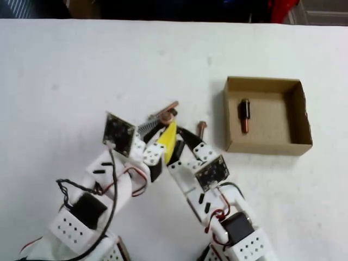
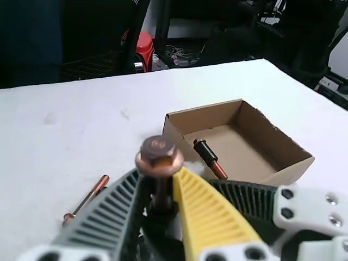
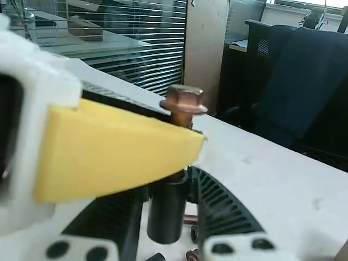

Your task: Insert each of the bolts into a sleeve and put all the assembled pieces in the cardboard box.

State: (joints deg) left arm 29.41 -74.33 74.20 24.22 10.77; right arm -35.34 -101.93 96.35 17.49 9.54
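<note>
A cardboard box (image 1: 272, 122) is seen on the white table (image 1: 65, 70), with one assembled piece (image 1: 244, 116) lying inside it. Near the box, outside its wall, a copper bolt (image 2: 160, 154) is pinched in the left gripper (image 2: 157, 175) and held head-up right above a black sleeve (image 3: 166, 215), which is clamped by the right gripper (image 3: 168, 193). A loose bolt (image 1: 201, 128) is seen lying between the grippers and the box.

High cam: overhead, looks down on table (image 1: 81, 70), mid distance. Left wrist cam: very close behind bolt (image 2: 159, 157), faces across table toward box (image 2: 255, 147) and room. Right wrist cam: low, very close, faces blinds (image 3: 130, 49). All three share bolt; high and left wrist share box.
</note>
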